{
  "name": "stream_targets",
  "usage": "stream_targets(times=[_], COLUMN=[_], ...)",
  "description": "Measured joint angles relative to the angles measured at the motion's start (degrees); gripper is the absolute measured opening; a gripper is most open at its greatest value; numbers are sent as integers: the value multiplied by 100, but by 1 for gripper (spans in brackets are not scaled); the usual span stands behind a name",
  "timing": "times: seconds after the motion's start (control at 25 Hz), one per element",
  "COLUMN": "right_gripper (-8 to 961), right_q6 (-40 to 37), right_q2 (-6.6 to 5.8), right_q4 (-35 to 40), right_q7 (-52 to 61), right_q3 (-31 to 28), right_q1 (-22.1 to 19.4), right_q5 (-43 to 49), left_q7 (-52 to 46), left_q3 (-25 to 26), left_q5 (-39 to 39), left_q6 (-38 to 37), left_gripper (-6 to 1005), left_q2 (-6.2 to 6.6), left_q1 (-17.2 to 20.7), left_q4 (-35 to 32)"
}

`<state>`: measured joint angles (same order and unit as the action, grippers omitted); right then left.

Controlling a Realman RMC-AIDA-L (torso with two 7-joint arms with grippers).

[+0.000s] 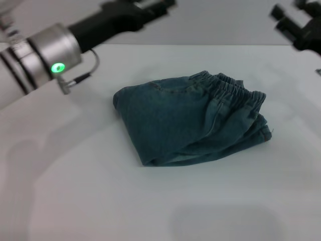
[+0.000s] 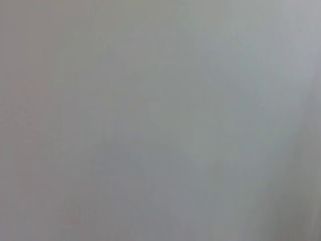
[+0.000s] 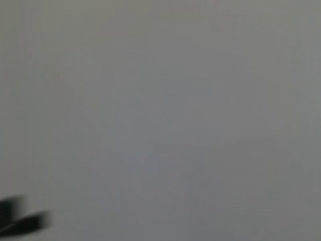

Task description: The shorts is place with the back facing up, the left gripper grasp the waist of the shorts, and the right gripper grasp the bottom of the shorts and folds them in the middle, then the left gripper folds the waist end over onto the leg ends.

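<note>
**Folded denim lies alone mid-counter, both arms up and away**

Centre of the head view: the faded blue denim shorts (image 1: 188, 118) sit folded into a compact bundle on the white counter (image 1: 100, 191). The gathered, ruffled elastic waist of the shorts (image 1: 233, 88) lies on top along the upper right edge of the bundle, and stitched hem edges peek out beneath it at the right corner. The smooth fold runs down the bundle's left side.

Upper left of the frame, the arm with the grey-white cylindrical wrist, black bands and a glowing green light reaches across above the counter; its black left gripper (image 1: 153, 5) is cut off by the top edge, well apart from the denim, and its fingers are spread open.

Upper right corner, the all-black right gripper (image 1: 296, 22) hangs raised, also clear of the shorts and holding nothing; its fingers are partly open.

The left wrist view shows only plain grey-white surface. The right wrist view shows the same, plus a blurred dark shape at its lower left corner that cannot be identified.
</note>
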<state>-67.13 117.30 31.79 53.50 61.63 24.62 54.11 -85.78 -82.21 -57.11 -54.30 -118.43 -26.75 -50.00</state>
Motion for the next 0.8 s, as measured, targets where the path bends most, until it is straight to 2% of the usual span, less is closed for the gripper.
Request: stream_targets(times=[0.04,0.12,0.16,0.2,0.24,0.32,0.36,0.4,0.48,0.56,0.64,0.8], right_gripper=[642,642,642,642,642,642,642,642,642,642,642,641], right_q6=[-155,-393,-561,-712,-911,-1392,-2058,-2058,-2646,-3006,-3216,-3371], right_q2=[-14,-45,-69,-106,-154,-281,-444,-444,-548,-547,-470,-180], right_q4=[198,637,882,1056,1214,1383,1375,1375,1214,1047,904,665], right_q7=[297,988,1477,1848,2267,3029,3726,3726,4234,4550,4769,5107], right_q3=[0,-19,-32,-41,-47,-51,-35,-35,-10,6,22,64], right_q1=[-1,15,51,118,216,504,943,943,1454,1857,2215,2701], right_q5=[428,1275,1825,2210,2639,3362,4022,4022,4547,4955,5336,6201], left_q7=[0,1121,1121,1976,2223,2551,2682,2682,2728,2788,2855,2931], left_q3=[0,23,23,104,150,248,371,371,449,459,461,462], left_q5=[0,1054,1054,1924,2206,2615,2809,2809,2835,2839,2844,2854], left_q6=[0,-192,-192,-478,-636,-942,-1174,-1174,-1260,-1285,-1301,-1414], left_gripper=[829,839,844,849,854,859,859,859,859,859,859,859], left_q2=[0,16,16,21,23,27,38,38,41,41,38,25], left_q1=[0,289,289,502,554,609,632,632,640,652,680,749], left_q4=[0,188,188,433,582,853,1085,1085,1193,1257,1283,1363])
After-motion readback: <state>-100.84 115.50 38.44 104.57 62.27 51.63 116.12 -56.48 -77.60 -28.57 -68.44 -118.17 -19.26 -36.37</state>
